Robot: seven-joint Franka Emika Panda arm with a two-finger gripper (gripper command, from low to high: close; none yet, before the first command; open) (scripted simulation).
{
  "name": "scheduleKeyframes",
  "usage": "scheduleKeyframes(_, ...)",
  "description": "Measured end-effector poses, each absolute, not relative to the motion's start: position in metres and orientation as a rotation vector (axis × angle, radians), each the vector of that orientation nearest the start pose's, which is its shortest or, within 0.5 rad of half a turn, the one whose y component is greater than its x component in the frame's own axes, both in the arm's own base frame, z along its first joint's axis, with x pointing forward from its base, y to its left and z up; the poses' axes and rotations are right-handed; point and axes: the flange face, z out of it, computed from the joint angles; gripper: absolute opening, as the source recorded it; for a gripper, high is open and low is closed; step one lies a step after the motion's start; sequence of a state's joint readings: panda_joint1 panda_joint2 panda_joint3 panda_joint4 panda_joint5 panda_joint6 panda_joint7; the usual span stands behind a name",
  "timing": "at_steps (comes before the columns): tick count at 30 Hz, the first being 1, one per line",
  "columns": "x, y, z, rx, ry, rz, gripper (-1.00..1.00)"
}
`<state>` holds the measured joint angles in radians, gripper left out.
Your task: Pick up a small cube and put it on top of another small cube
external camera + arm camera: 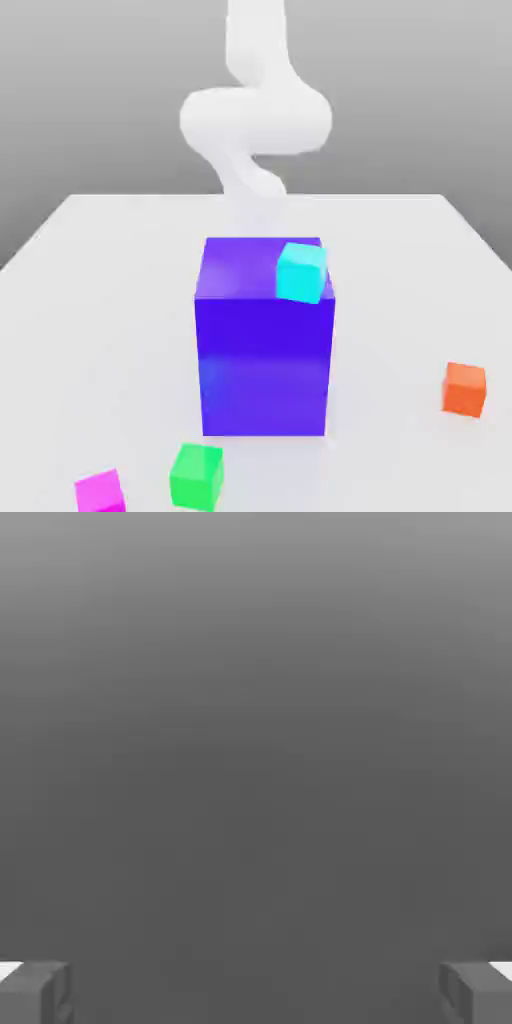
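Note:
The small magenta cube [100, 491] lies on the white table at the front of the exterior view's left. Just to its right, apart from it, rests the small green cube [196, 476]. The white arm [256, 115] rises behind the big blue-purple block, far back from both cubes. In the hand view my gripper [256, 992] is open, its two grey fingertips [35, 992] standing far apart with nothing between them, against plain grey background.
A large blue-purple block [264, 345] stands mid-table with a cyan cube [301, 272] on its top right corner. An orange cube [465, 389] sits on the exterior view's right. The white table [90, 300] spreads around them.

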<state>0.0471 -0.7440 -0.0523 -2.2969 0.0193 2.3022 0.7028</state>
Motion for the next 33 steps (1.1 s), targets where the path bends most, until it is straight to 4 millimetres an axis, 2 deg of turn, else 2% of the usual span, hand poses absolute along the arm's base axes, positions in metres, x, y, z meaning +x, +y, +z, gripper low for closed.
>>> scheduleKeyframes(9,0.435,-0.034,0.612,-2.677,0.575,-0.721,0.00)
scheduleKeyframes(17,0.480,-0.049,0.532,-2.754,0.258,-0.552,0.00)
scheduleKeyframes(25,0.509,-0.061,0.449,-2.784,-0.050,-0.420,0.00)
scheduleKeyframes(33,0.524,-0.075,0.370,-2.786,-0.349,-0.323,0.00)
